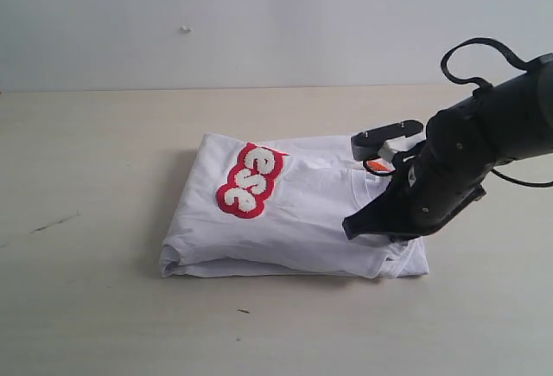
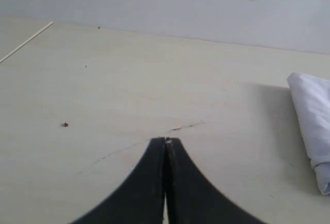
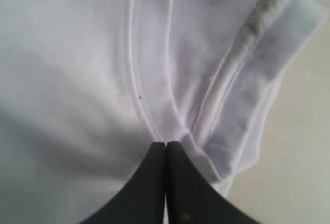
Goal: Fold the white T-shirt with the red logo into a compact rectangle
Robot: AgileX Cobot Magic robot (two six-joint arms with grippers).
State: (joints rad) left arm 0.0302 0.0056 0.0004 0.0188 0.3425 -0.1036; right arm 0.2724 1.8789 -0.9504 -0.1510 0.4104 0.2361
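Left gripper [image 2: 166,140]: black fingers pressing together, holding nothing, hovering over the pale matte table [image 2: 103,90].
T-shirt [image 1: 320,212]: soft white cotton lying folded into a thick rectangle mid-table.
Logo [image 1: 249,181]: fuzzy white letters in a thick red outline, facing up at the left end.
Right gripper [image 3: 165,144]: black fingers pressing together, tips meeting the cloth beside a stitched hem at the right end.

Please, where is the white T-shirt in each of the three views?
Exterior view: the white T-shirt lies folded in the middle.
Left wrist view: only a folded edge, at the picture's right border.
Right wrist view: it fills nearly the whole picture.
Shared landmark: the pale table, seen in all three.
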